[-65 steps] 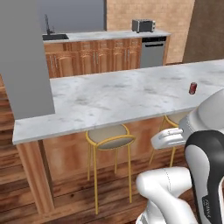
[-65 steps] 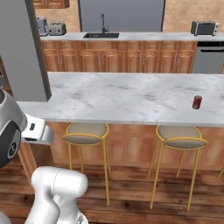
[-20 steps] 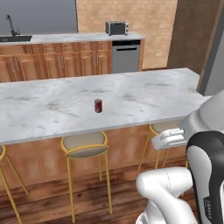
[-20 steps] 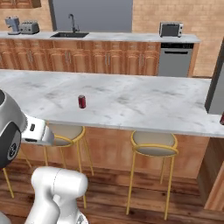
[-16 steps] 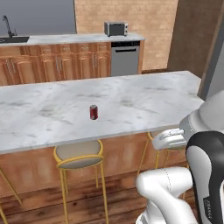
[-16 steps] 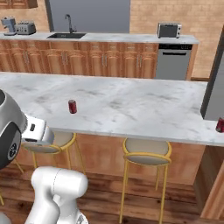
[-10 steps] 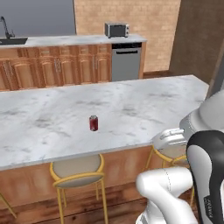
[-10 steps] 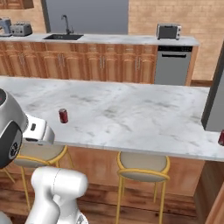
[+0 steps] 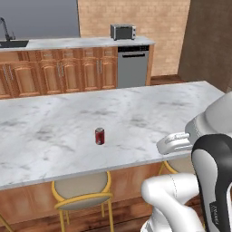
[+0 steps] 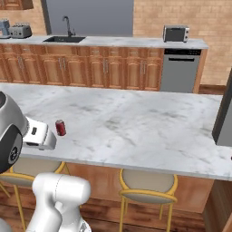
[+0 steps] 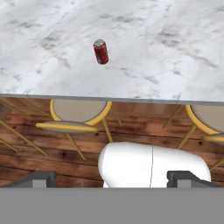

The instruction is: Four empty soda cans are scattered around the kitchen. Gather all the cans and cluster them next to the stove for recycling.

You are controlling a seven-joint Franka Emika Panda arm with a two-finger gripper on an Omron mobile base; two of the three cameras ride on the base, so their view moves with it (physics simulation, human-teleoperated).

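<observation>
Claw [image 11: 111, 177] wide open, empty, raised above table height in front of the table edge; hand view has the can [image 11: 101, 51] ahead and slightly left, upright on the table [image 11: 175, 52], well apart from the tips. Left base view: can [image 9: 99, 136] near the table's front edge, above a stool [image 9: 81, 190]. Right base view: can [image 10: 60, 128] just beside the wrist. Next call: reach forward and down.

The arm [image 9: 181, 199] is mostly glossy white, chunky rounded links with a smooth bulbous base segment. One big joint cover is dark, near black with grey edging, and there's small lettering on it I can't really read.
</observation>
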